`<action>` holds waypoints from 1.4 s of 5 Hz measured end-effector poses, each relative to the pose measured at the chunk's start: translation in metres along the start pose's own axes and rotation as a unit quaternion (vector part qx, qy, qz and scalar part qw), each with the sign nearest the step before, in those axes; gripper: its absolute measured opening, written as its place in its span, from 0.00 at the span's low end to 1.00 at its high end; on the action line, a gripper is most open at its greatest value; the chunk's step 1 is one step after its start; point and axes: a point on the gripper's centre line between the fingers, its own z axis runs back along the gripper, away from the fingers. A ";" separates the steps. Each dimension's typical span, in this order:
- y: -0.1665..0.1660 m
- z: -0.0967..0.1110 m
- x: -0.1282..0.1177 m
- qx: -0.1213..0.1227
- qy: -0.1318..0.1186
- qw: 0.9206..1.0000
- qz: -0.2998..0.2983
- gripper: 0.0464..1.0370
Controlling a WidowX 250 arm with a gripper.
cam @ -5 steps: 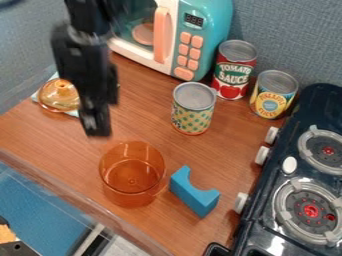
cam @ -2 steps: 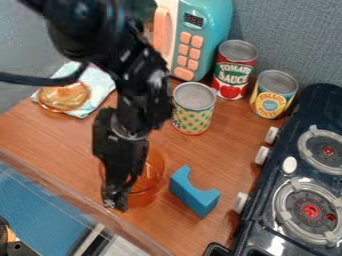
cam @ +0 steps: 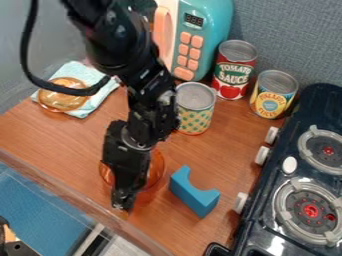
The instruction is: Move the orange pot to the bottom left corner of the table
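Observation:
My gripper (cam: 123, 205) hangs over the orange pot, its tip at the pot's near side; whether it touches the pot I cannot tell. The see-through orange pot (cam: 157, 170) stands on the wooden table (cam: 57, 145) near its front edge, largely hidden behind the gripper. Its right rim and part of its left side show around the black gripper body.
A blue block (cam: 194, 192) lies just right of the pot. Behind it stand a dotted can (cam: 194, 112) and two more cans. An orange lid (cam: 63, 97) rests on a cloth at the left. The stove (cam: 294, 200) is at the right, the toy microwave (cam: 200, 37) at the back.
From the upper left, the arm has come down and right over the pot. Since the latest earlier frame, its gripper has shifted slightly right. The pot shows no clear movement.

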 end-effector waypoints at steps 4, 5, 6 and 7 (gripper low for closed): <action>-0.031 0.021 0.033 0.002 0.039 0.996 0.084 0.03; -0.044 0.037 0.061 -0.012 0.062 0.987 0.148 0.03; -0.051 0.044 0.101 -0.047 0.071 0.966 0.243 0.03; -0.050 0.037 0.148 -0.043 0.053 0.944 0.322 0.03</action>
